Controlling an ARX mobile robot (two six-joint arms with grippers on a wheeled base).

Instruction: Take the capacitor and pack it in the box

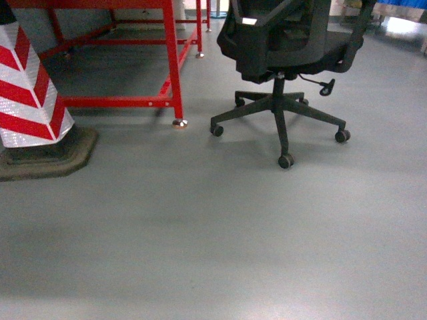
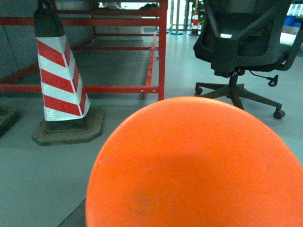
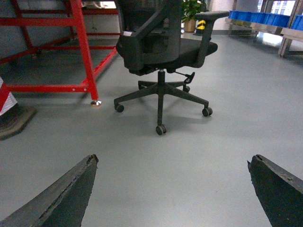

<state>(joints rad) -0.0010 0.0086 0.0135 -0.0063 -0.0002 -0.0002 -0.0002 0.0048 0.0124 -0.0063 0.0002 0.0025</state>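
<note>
The head view shows a grey floor (image 1: 213, 233), a black wheeled office chair (image 1: 280, 47) at 1 o'clock and a red-and-white striped cone (image 1: 27, 87) at 9 o'clock. No claw or box shows.

In the left wrist view, a big round orange shape (image 2: 194, 165) is held in the left claw.

In the right wrist view, the right claw (image 3: 173, 187) has its two dark fingers (image 3: 66, 194) wide apart over bare floor, with the chair at 12 o'clock.

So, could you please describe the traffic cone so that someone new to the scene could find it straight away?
Start at the red frame on the left of the head view, across from the black chair. The cone stands on the grey floor just left of the frame's front leg. Unlike anything near it, it has slanted red and white stripes and a dark, flat base.
</note>
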